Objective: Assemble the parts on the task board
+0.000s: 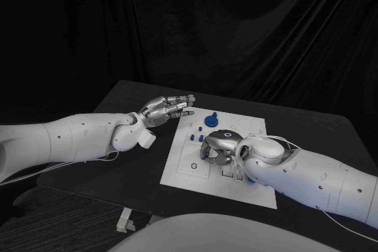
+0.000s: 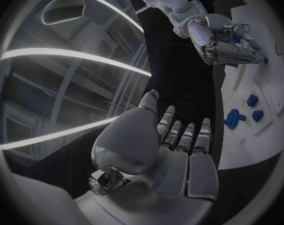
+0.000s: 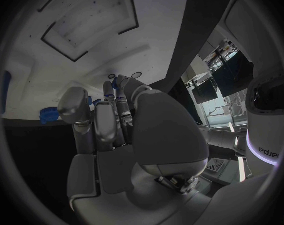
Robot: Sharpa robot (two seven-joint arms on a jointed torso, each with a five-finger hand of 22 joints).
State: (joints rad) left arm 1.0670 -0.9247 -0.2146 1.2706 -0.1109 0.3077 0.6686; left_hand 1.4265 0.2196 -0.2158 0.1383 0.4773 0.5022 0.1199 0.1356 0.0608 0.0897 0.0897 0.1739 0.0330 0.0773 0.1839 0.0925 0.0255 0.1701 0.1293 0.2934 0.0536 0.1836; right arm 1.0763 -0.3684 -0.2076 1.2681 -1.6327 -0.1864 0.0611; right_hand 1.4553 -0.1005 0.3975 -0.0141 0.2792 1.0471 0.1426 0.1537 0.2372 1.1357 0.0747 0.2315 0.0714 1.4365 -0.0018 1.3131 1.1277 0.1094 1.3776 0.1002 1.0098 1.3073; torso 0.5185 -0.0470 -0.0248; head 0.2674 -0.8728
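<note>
The white task board (image 1: 183, 178) lies in the middle of the black table. A round blue part (image 1: 211, 121) stands near its far edge, and small blue parts (image 1: 194, 137) lie left of centre. My right hand (image 1: 219, 147) is curled down over the board's middle, its fingertips pinching a small blue part (image 1: 207, 158) above the board. In the right wrist view a bit of blue part (image 3: 115, 84) shows between the fingertips. My left hand (image 1: 167, 109) hovers over the board's far left corner with its fingers stretched out and nothing in them. The left wrist view shows the right hand (image 2: 224, 44) and loose blue parts (image 2: 234, 120).
The board (image 3: 54, 60) has recessed outlines and small holes near my right hand. Another blue part (image 3: 49, 114) sits at the board's edge in the right wrist view. Bare black table (image 1: 118, 170) lies left of the board, with a dark curtain behind.
</note>
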